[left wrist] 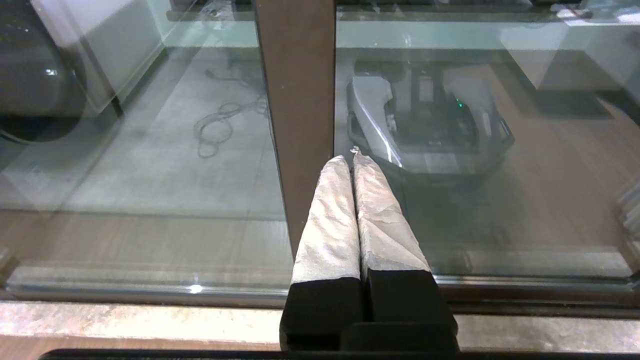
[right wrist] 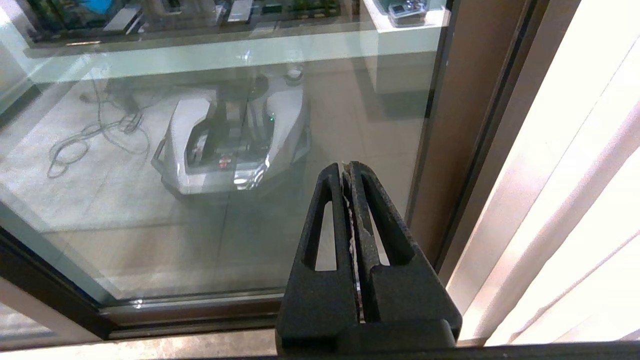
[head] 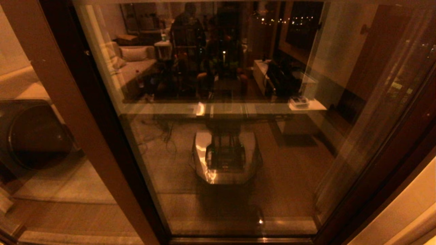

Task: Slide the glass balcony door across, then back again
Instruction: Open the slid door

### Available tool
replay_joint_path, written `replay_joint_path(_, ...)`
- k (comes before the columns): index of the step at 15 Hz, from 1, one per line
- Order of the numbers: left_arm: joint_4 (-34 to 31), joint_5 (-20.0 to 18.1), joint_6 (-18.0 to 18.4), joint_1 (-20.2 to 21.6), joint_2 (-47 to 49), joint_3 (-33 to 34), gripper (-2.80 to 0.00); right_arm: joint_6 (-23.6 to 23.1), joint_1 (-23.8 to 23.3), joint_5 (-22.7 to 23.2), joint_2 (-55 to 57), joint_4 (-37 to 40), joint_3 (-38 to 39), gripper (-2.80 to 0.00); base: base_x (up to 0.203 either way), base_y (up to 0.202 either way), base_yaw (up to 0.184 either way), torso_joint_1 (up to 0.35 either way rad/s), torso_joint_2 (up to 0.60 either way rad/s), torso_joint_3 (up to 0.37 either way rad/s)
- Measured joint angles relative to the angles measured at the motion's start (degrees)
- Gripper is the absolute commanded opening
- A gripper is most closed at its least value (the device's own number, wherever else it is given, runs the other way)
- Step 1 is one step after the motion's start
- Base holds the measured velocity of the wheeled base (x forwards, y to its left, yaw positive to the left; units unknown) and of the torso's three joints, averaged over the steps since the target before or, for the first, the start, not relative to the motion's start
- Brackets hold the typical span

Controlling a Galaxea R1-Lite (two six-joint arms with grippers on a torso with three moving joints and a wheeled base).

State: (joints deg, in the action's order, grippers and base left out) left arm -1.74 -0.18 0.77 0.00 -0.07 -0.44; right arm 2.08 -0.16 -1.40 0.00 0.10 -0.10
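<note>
The glass balcony door fills the middle of the head view, a reflective pane in a dark brown frame. Its left stile stands beside a wider, lighter brown post. Neither gripper shows in the head view. In the left wrist view my left gripper, its fingers wrapped in white, is shut and empty, pointing at the right edge of the brown post. My right gripper is shut and empty, facing the door glass near its right stile. I cannot make out the handle.
A round-fronted washing machine sits behind the fixed glass on the left. A pale curtain hangs right of the door frame. The floor track runs along the bottom. My own base is mirrored in the glass.
</note>
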Motion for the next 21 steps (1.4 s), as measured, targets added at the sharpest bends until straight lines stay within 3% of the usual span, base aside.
replay_joint_path(11, 0.0, 0.0, 0.0, 0.0, 0.0, 0.0, -2.80, -0.4, 0.0, -0.5, 0.0, 0.4, -0.3, -2.80, 0.000, 0.000, 0.000, 0.000, 0.00, 0.000)
replay_joint_path(15, 0.0, 0.0, 0.0, 0.0, 0.0, 0.0, -2.80, 1.2, 0.0, -1.8, 4.0, 3.1, -12.2, -2.80, 0.000, 0.000, 0.000, 0.000, 0.00, 0.000)
replay_joint_path(21, 0.0, 0.0, 0.0, 0.0, 0.0, 0.0, -2.80, -0.3, -0.2, -2.1, 13.7, 6.6, -23.0, -2.80, 0.000, 0.000, 0.000, 0.000, 0.00, 0.000)
